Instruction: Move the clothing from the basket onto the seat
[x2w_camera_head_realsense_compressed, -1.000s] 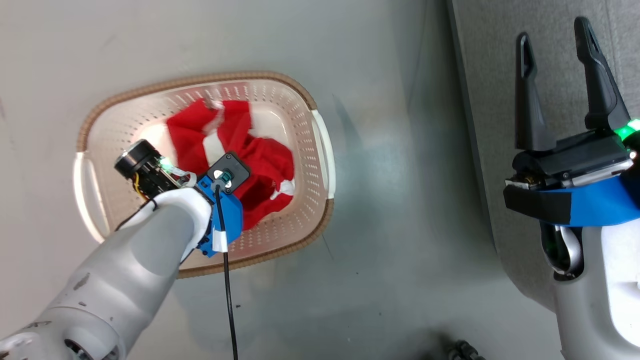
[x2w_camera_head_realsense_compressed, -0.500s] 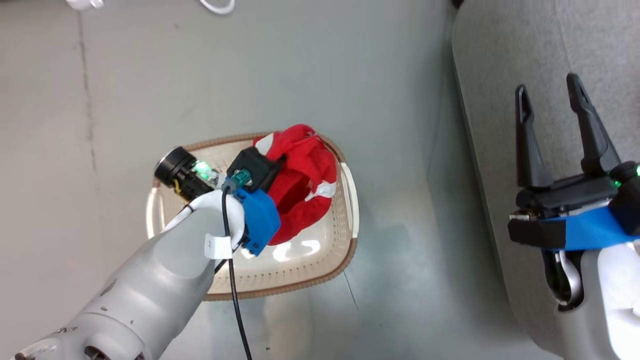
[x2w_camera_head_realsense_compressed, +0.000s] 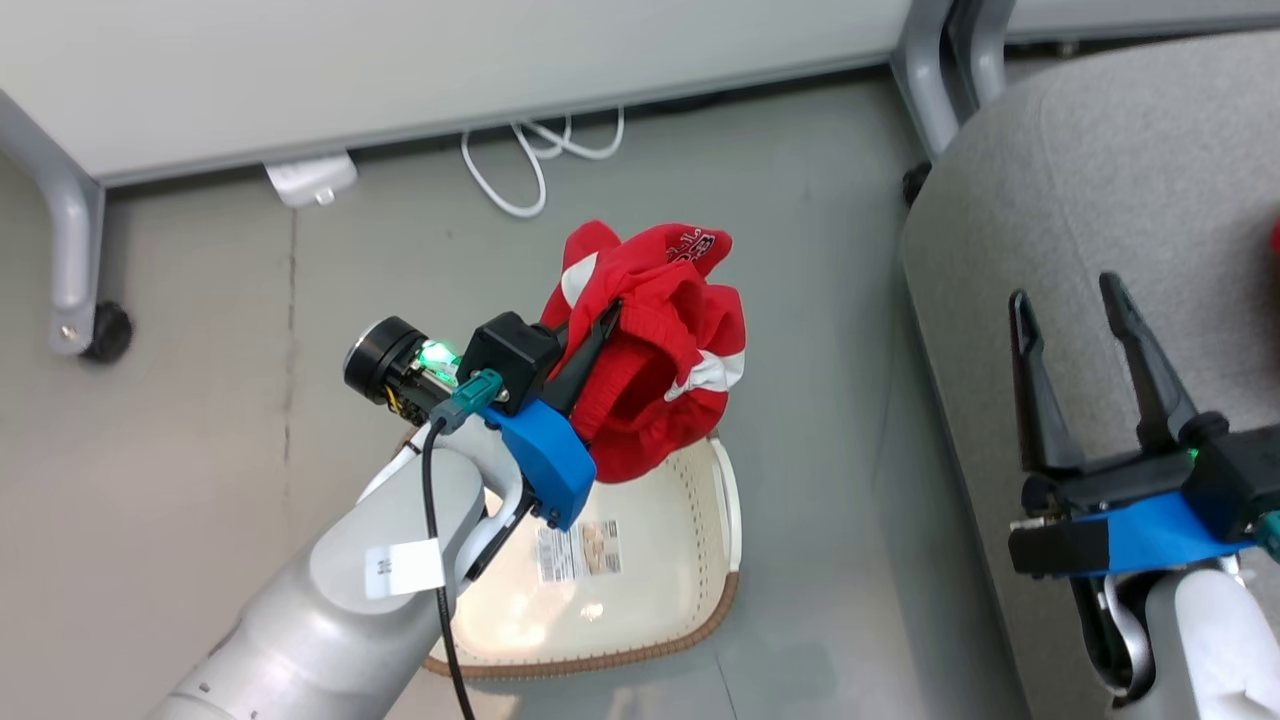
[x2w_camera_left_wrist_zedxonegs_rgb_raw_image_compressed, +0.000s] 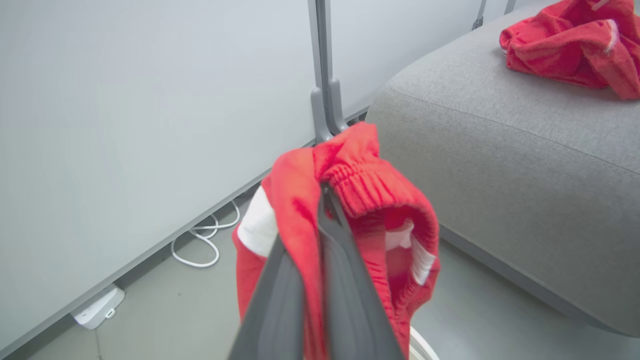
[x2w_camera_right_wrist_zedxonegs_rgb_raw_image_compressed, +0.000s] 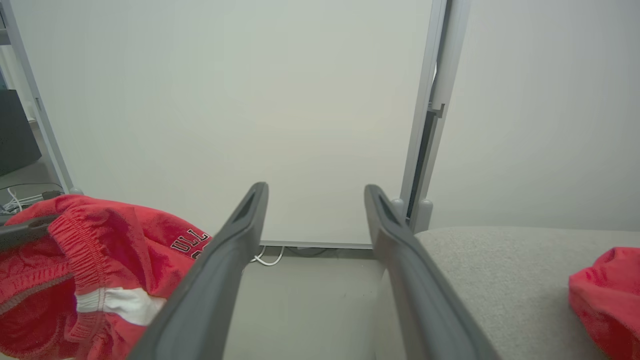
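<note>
My left gripper is shut on a bright red garment with white stripes, holding it bunched in the air above the cream basket. In the left wrist view the fingers pinch the elastic waistband of the garment. The basket's floor is bare apart from a label. At the right is the grey seat, where another red garment lies. My right gripper hovers open over the seat's near edge, with nothing between its fingers.
A white partition panel on grey legs with a castor stands behind the basket. A white cable and a white power strip lie on the grey floor at its foot.
My left arm has lifted the red garment out of the basket and up toward the seat. The head view has tilted up, bringing the panel into sight. The right gripper stays open.
</note>
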